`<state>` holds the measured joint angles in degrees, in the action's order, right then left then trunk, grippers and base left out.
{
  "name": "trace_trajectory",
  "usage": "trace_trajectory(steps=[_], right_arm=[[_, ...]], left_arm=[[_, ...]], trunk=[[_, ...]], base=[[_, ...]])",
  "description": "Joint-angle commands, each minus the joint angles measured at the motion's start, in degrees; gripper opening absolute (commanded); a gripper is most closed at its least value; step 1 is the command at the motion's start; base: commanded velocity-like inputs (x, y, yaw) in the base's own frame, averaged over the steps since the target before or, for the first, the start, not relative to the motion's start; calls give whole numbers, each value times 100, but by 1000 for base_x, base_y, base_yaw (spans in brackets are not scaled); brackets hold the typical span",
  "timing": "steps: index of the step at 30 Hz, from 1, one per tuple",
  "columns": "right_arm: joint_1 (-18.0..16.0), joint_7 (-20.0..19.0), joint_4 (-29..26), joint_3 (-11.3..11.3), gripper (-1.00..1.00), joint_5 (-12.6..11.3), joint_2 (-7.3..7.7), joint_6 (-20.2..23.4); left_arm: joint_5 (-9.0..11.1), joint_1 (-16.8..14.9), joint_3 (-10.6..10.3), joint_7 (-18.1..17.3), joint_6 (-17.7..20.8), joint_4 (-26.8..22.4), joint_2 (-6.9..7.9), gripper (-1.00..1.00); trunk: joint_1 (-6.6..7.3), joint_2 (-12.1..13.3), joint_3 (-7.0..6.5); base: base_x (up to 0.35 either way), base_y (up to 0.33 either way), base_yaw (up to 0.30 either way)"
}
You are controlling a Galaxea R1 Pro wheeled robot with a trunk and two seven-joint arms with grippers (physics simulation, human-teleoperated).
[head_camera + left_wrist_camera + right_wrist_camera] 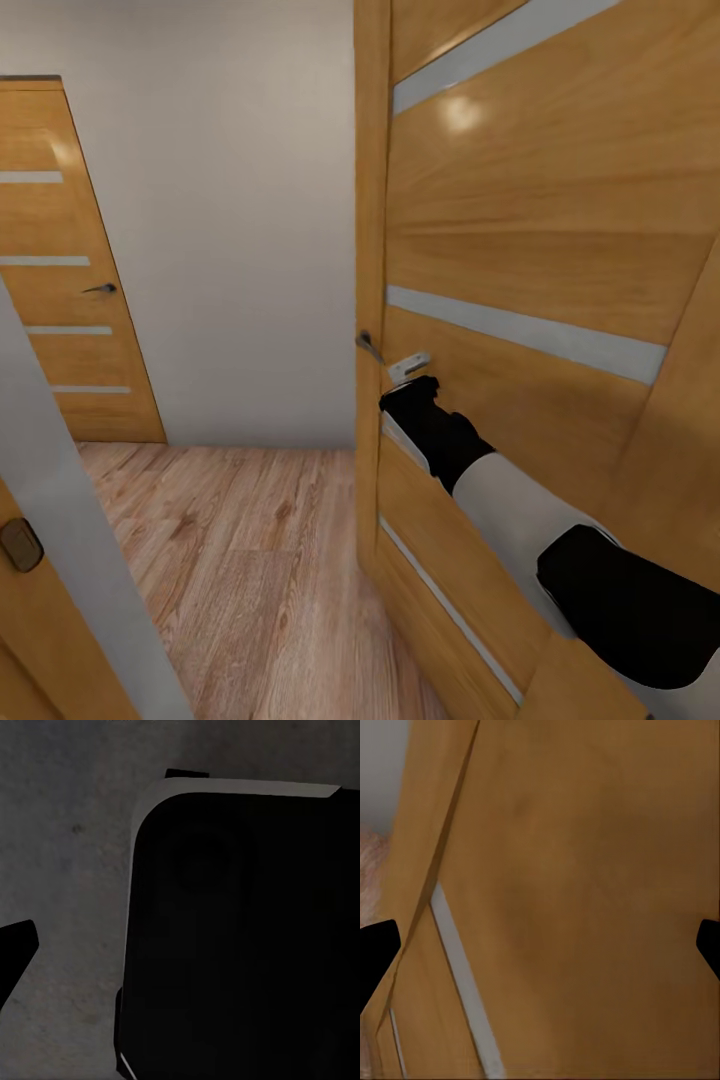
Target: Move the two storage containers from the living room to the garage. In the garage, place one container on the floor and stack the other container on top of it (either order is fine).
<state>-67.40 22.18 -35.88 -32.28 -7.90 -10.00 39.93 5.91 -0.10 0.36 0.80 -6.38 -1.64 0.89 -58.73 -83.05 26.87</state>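
The two storage containers are out of view. My right arm reaches forward to an open wood-panelled door [540,260], and its gripper [408,374] is close to the door's grey handle [368,346]. In the right wrist view that gripper [540,945] is open, its dark fingertips [376,945] wide apart with only the door panel [577,885] beyond them. The left gripper [180,945] hangs over a dark grey mottled surface [67,870] beside the robot's dark, white-rimmed body [247,945]. One of its fingertips [15,954] shows far out to the side.
A light wood-plank floor [250,540] runs ahead to a white wall [230,250]. A second wood-panelled door [60,280] stands shut at the back left. A grey and wood door frame [60,540] crosses the near left corner.
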Motion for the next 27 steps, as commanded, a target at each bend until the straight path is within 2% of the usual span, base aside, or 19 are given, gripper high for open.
trace_trajectory(steps=[1,17,23,27], right_arm=[[-8,98,140,-10,100,21,0,45],[-10,334,403,21,100,23,0,25],[-278,339,999,52,100,2,0,-298],[-320,339,1128,54,100,0,0,-391]], left_arm=[[53,1,-1,-1,-13,-3,0,100],[31,1,-18,-1,-13,-3,-1,100],[30,1,-18,-1,-13,-3,-1,100],[32,1,-18,-1,-13,-3,-1,100]], trunk=[[0,-3,6],[0,-3,6],[0,-3,6],[0,-3,6]], base=[[0,0,0],[0,0,0],[0,0,0],[0,0,0]])
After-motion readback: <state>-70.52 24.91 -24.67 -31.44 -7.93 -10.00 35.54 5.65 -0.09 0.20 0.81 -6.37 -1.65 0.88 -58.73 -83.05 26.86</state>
